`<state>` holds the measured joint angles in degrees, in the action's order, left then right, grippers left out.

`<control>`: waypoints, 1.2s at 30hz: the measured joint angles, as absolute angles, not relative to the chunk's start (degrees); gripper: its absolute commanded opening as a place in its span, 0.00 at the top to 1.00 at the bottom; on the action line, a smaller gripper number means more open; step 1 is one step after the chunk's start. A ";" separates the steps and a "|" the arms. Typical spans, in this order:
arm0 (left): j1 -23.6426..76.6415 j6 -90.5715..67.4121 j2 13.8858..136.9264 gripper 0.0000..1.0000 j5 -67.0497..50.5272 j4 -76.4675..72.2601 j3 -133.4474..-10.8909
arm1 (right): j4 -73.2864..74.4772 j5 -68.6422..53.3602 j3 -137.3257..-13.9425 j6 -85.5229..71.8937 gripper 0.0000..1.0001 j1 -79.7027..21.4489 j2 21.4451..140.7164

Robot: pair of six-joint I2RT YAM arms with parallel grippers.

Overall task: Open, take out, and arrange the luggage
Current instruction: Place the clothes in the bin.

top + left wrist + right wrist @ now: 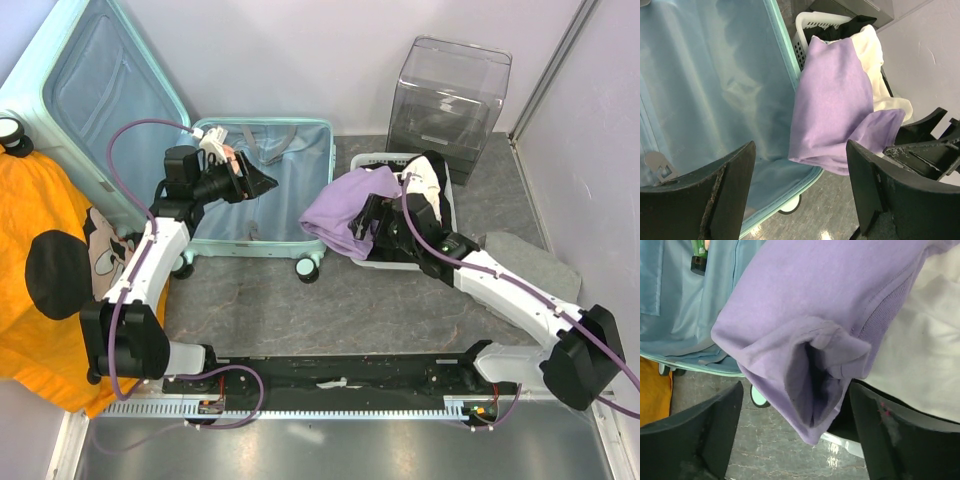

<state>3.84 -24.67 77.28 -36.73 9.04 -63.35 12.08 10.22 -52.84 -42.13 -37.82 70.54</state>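
Grey table (330, 305), luggage (290, 190) lid raised, overhead only

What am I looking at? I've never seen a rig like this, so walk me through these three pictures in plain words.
These are two robot arms bolted to the near edge of a table, each ending in a two-finger gripper. The wide picture comes from a fixed camera above and behind them. The other two come from a camera on each wrist, so the dark shapes at the bottom are that arm's own fingers. On the table are an open mint suitcase, a white mesh basket of clothes and a clear plastic box; an orange cloth lies at the left. A purple garment drapes from the basket to the suitcase's edge. The left gripper hovers open over the suitcase, and the right gripper is open beside the purple garment. Neither holds anything.
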 measured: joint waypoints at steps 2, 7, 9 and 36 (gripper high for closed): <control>3.84 -24.67 77.67 0.20 -37.15 8.99 -63.35 | 12.64 9.91 -52.86 -40.69 0.02 -37.30 70.17; 3.88 -24.67 78.78 0.20 -38.20 8.73 -63.35 | 13.56 5.15 -54.02 -38.50 0.02 -29.93 69.89; 3.92 -24.67 79.22 0.20 -38.39 8.71 -63.35 | 13.41 2.66 -55.00 -37.63 0.02 -25.87 70.94; 4.64 -24.67 80.20 0.20 -39.20 8.43 -63.35 | -7.49 -11.94 -46.76 -47.51 0.12 -18.50 82.56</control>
